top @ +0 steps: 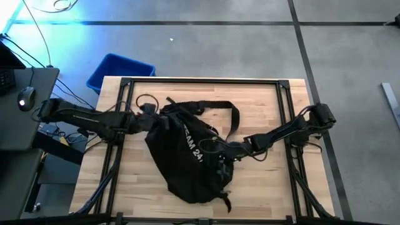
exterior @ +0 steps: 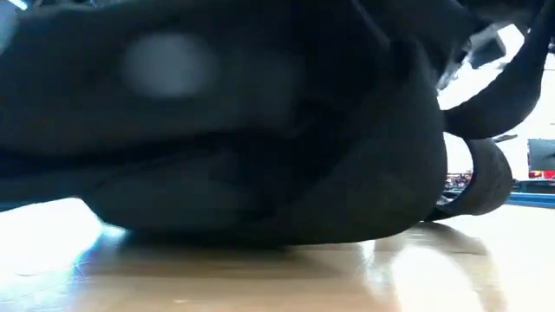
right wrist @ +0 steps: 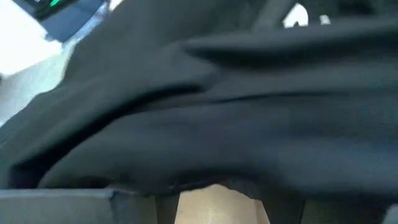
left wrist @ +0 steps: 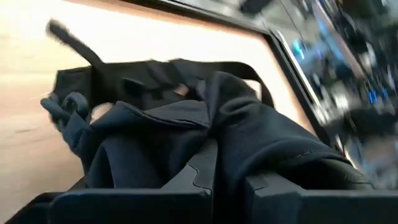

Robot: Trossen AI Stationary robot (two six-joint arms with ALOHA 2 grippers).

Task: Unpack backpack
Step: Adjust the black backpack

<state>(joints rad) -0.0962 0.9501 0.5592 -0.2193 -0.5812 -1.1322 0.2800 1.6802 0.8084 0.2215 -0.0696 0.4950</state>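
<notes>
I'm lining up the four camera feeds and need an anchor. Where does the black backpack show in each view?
High view: backpack lies mid-table, between both arms.
Low view: it fills most of the picture, resting on the table.
Left wrist view: dark folds of it lie centre, just beyond the gripper.
Right wrist view: its fabric covers nearly the whole picture.
Shared landmark: the light wooden tabletop under the bag, seen in all four views.

Both arms reach inward low over the tabletop's middle. The left hand [top: 152, 122] sits left of centre, its fingers [left wrist: 193, 180] apparently pinched on black fabric. The right hand [top: 220, 150] lies right of centre, forearm stretched back rightward.
</notes>
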